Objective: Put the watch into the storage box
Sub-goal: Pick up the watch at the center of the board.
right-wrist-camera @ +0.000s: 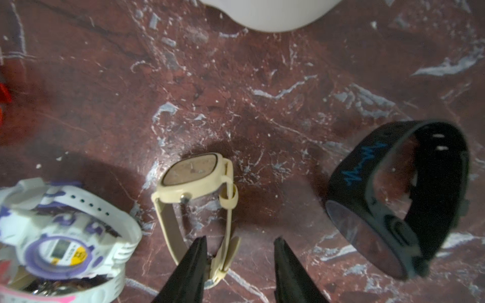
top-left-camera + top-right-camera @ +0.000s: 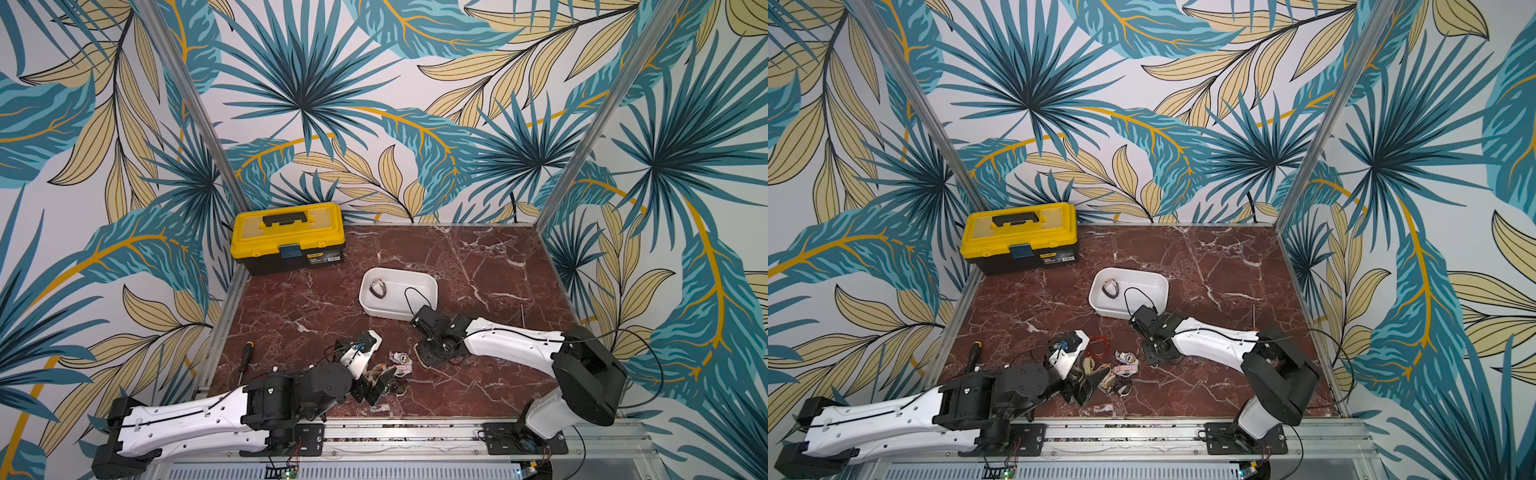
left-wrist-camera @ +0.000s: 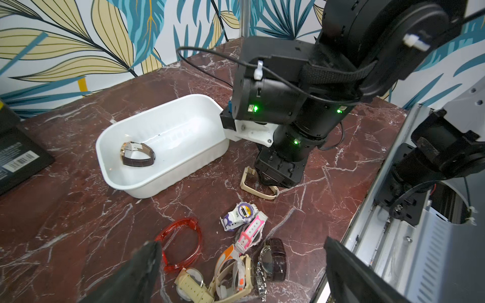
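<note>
A: Where's everything lying?
B: The storage box (image 2: 384, 311) is sitting beyond the right fingertips, holding a brown watch (image 2: 377, 288). The left gripper (image 3: 241, 242) is gaping empty. The right gripper (image 1: 240, 238) is straddling the cream watch (image 1: 194, 178), part-open.
A: Risk?
B: Its strap is hugging one finger (off-centre), so it could twist free.

Left arm (image 2: 187, 419) held up, left hand (image 3: 241, 242) with jaws spread wide. Right arm (image 2: 511, 340) reaches forward, right hand (image 1: 240, 244) pointing down, jaws partly apart.
</note>
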